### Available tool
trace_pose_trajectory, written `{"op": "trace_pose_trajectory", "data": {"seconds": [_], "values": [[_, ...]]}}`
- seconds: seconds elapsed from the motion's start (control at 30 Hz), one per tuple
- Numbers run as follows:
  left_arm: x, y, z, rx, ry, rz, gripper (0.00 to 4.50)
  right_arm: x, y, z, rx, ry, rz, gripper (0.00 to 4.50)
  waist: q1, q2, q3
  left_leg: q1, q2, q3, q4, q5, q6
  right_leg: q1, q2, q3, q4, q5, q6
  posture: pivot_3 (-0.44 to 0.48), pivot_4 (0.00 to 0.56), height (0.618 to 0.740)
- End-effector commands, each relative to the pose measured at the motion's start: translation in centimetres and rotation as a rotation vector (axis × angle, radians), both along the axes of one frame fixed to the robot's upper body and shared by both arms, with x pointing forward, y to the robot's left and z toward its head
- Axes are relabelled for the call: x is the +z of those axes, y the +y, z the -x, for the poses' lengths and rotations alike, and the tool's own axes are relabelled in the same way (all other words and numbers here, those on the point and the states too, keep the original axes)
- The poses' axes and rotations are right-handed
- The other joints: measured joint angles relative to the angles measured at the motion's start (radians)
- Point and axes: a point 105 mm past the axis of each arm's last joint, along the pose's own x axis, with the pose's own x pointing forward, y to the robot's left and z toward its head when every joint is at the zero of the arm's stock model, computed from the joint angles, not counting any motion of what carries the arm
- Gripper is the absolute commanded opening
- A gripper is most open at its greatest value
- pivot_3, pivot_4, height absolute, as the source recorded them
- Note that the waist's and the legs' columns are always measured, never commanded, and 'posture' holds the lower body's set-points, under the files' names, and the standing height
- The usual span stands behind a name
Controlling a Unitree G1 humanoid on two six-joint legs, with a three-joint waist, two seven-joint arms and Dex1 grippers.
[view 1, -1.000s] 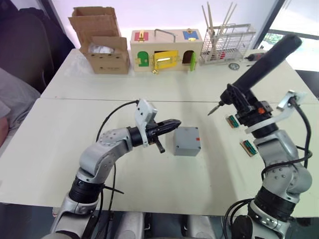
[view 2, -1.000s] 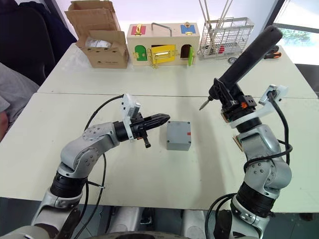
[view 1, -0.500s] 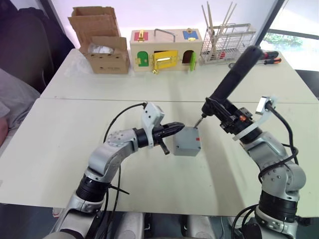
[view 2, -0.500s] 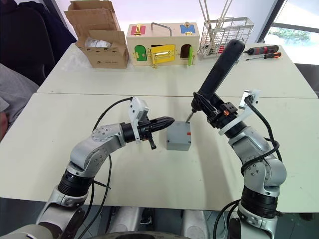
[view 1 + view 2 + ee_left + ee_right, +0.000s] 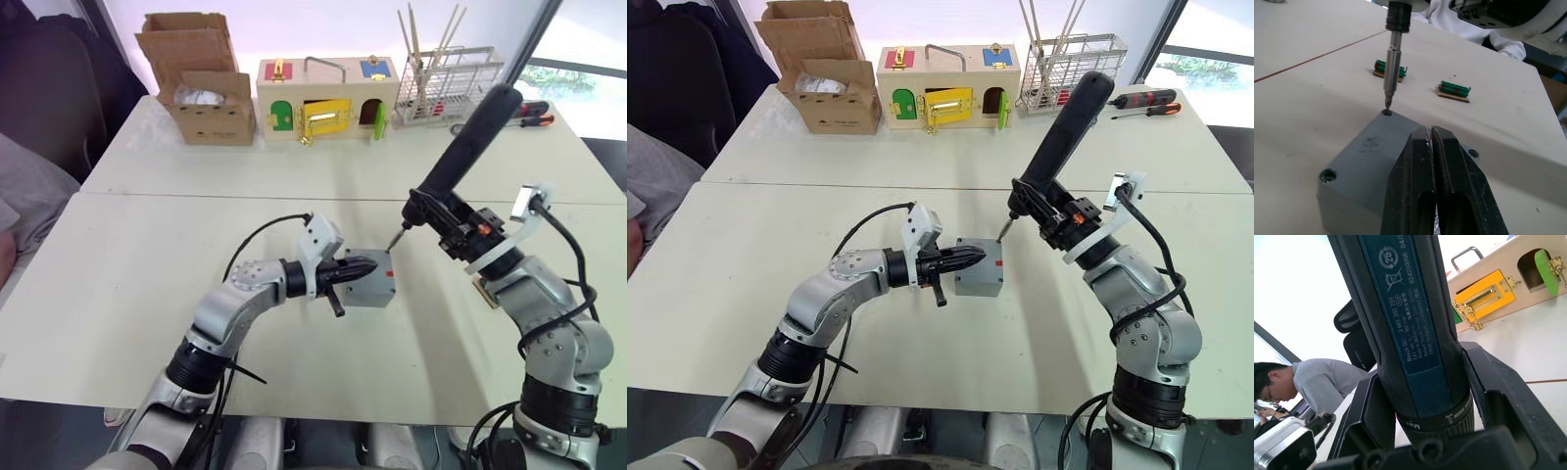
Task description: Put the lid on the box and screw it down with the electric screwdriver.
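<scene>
Left hand [image 5: 1431,147] with fingers pressed together, moving down just above lid [image 5: 1381,147] atop box [image 5: 982,277] mid-table [image 5: 735,264], right hand [image 5: 1415,431] clamped on electric screwdriver [image 5: 1063,122], bit tip at lid's corner screw hole.

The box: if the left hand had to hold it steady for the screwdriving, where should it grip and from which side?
Grip the box across its flat side walls, coming in low from the robot's left, where the left hand already is. The lid has screw holes at its corners, and the electric screwdriver bit sits at the far one, so the top should stay clear. The hand's fingers are now shut over the lid.
</scene>
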Motion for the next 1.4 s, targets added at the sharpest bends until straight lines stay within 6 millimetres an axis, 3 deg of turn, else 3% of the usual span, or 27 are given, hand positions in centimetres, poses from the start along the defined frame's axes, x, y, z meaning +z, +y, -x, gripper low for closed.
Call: {"op": "trace_pose_trajectory", "data": {"seconds": [0.03,0.9,1.4], "values": [[0.3,-0.5,0.4,-0.027,-0.019,-0.008,0.10,1.9,0.2,0.8,0.011,-0.092,0.001,1.79,0.000,0.000,0.000,0.000,0.000,0.000,0.000,0.000,0.000,0.000,0.000,0.000,0.000,0.000,0.000,0.000,0.150,0.729],[-1.0,0.4,-0.2,0.030,-0.006,-0.054,0.10,0.6,-0.3,0.0,-0.015,-0.056,0.052,1.79,0.001,0.000,0.000,0.000,0.001,0.000,0.000,0.000,0.001,0.001,-0.001,0.000,0.000,0.000,0.000,0.000,0.150,0.729],[-2.3,1.1,-0.3,0.069,0.015,-0.079,0.10,-2.3,4.1,0.5,0.143,0.007,0.200,1.79,-0.002,-0.006,-0.004,0.003,0.002,-0.001,0.000,-0.001,0.001,0.003,0.000,0.000,0.000,0.000,0.000,0.000,0.150,0.729]]}}
